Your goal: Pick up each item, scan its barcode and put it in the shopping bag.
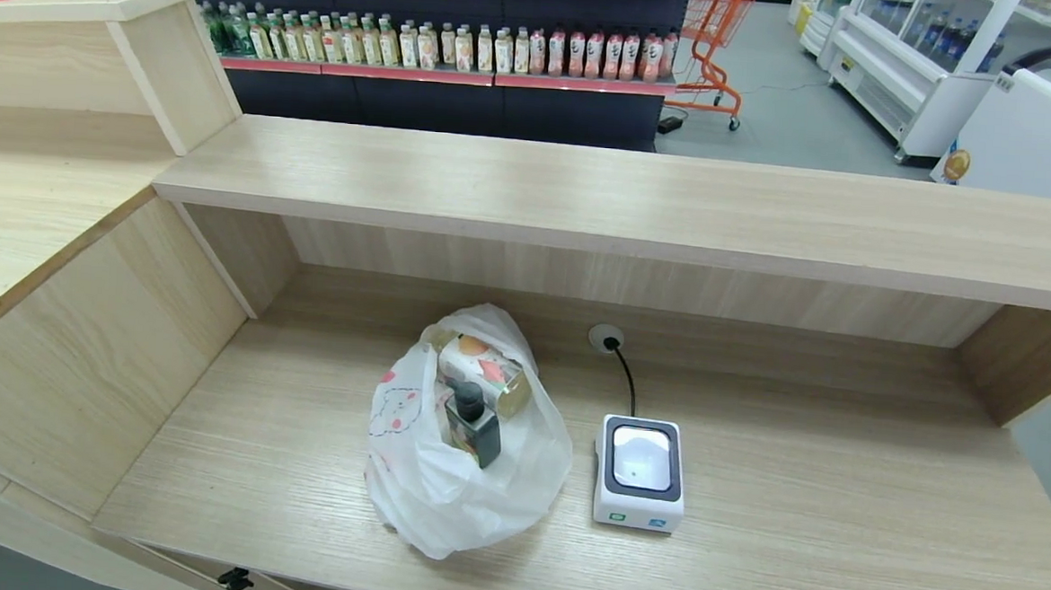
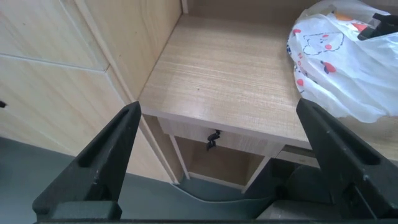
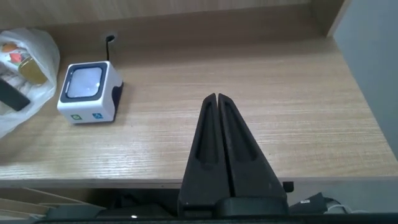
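The white plastic shopping bag sits on the light wood worktop, just left of the white box-shaped barcode scanner, and holds a dark square bottle. The left gripper, nearer the bag, has its jaws wide and empty. The right gripper, nearer the scanner, has its jaws pressed together.

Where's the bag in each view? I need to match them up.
Head view: bag mid-counter, just left of the scanner.
Left wrist view: bag on the counter, well apart from the side panel.
Right wrist view: bag beside the scanner, on the side away from the long bare stretch.
Shared landmark: the counter it sits on.
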Controlling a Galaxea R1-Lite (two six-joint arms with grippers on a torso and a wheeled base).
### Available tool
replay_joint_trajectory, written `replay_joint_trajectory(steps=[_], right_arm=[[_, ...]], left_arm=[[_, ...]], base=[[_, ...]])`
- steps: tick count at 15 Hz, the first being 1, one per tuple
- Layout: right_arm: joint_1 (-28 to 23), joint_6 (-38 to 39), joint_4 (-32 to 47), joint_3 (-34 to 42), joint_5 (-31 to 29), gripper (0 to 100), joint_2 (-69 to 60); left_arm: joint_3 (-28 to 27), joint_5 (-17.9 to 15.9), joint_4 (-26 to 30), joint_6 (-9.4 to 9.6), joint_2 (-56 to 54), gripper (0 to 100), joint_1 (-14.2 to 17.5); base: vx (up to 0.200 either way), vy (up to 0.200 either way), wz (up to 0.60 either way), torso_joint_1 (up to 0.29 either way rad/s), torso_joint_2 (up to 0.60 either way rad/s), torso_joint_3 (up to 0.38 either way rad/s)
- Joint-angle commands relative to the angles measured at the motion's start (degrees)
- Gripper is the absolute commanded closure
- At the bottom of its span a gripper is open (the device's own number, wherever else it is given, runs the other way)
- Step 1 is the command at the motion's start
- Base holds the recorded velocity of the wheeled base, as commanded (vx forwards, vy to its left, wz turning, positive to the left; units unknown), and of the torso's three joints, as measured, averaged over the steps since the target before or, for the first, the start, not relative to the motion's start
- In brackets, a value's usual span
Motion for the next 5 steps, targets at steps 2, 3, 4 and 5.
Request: replay_joint_trajectory(steps=[2,3,4,5], right_arm=[[0.04,-0.01,-0.04,0.00,0.03,100,0.18],[0.04,-0.01,-0.04,0.00,0.03,100,0.18],[0.04,-0.01,-0.04,0.00,0.03,100,0.18],[0.04,-0.01,-0.04,0.00,0.03,100,0.18]], left_arm=[[0.00,0.03,0.01,0.00,-0.02,0,-0.01],[0.00,0.03,0.01,0.00,-0.02,0,-0.01],[0.00,0.03,0.01,0.00,-0.02,0,-0.01],[0.00,0.03,0.01,0.00,-0.02,0,-0.01]], base=[[0.000,0.000,0.00,0.000,0.00,0.000],[0.000,0.000,0.00,0.000,0.00,0.000],[0.000,0.000,0.00,0.000,0.00,0.000],[0.000,0.000,0.00,0.000,0.00,0.000]])
